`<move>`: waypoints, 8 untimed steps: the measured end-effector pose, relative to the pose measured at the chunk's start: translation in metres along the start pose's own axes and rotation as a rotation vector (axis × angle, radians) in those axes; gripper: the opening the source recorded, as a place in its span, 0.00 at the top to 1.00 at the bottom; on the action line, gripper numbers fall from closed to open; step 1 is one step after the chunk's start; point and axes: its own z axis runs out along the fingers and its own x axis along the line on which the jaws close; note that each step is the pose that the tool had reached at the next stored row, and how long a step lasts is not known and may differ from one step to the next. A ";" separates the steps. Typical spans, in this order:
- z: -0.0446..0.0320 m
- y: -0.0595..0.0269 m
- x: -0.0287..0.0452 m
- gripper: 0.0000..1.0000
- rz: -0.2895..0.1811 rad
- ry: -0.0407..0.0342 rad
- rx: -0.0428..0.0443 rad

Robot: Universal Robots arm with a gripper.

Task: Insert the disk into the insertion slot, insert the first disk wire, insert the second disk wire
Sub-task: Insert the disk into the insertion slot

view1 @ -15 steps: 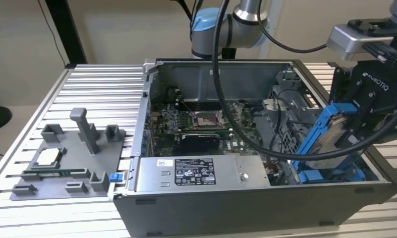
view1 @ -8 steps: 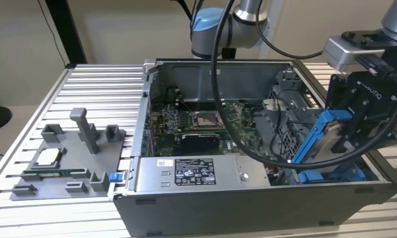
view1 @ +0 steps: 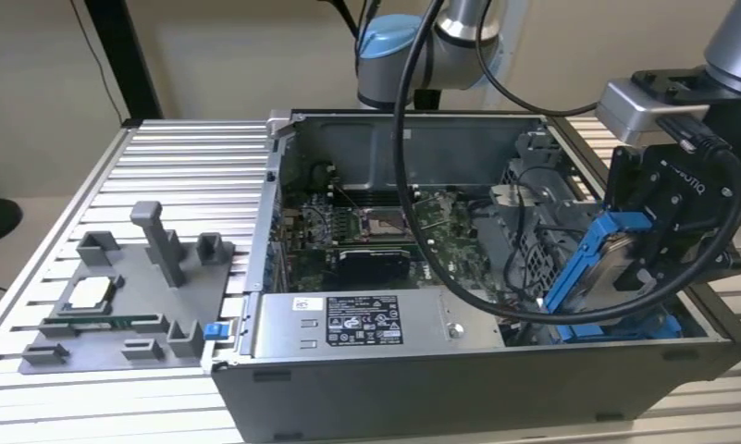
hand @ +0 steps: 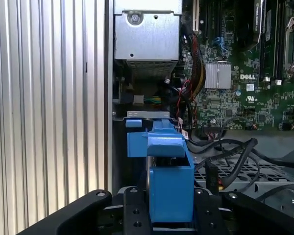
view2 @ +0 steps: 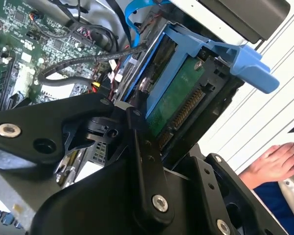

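My gripper [view1: 651, 264] is shut on the disk [view1: 607, 264], a drive in a bright blue carrier held on edge. It hangs tilted just above the insertion slot [view1: 629, 328], whose blue rails show at the case's corner on the exterior view's right. In the second wrist view the black fingers [view2: 143, 147] clamp the disk [view2: 179, 95], with its green circuit board and connector row facing the camera. The blue carrier [hand: 170, 181] sits between the finger bases in the first wrist view. Loose black cables [hand: 230, 152] and a blue flat cable [view2: 132, 19] lie inside the case; which are the disk wires I cannot tell.
The open computer case [view1: 469, 379] holds a motherboard [view1: 370, 227] and a grey labelled power-supply box [view1: 358, 324]. A grey fixture plate [view1: 111, 305] with small parts lies on the ribbed table on the exterior view's left. A person's hand [view2: 277, 164] rests beyond the case.
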 end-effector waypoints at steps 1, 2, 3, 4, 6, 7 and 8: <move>0.0000 0.0000 0.0000 1.00 0.000 0.0000 0.0000; 0.0000 0.0000 0.0000 1.00 0.000 0.0000 0.0000; 0.0001 0.0000 0.0000 1.00 0.000 -0.0001 0.0000; 0.0001 0.0000 0.0000 1.00 0.000 0.0000 0.0000; 0.0002 0.0000 0.0000 1.00 0.000 -0.0001 0.0000; 0.0002 0.0000 0.0000 1.00 0.000 -0.0001 0.0000; 0.0002 0.0000 0.0000 0.00 0.000 0.0001 0.0000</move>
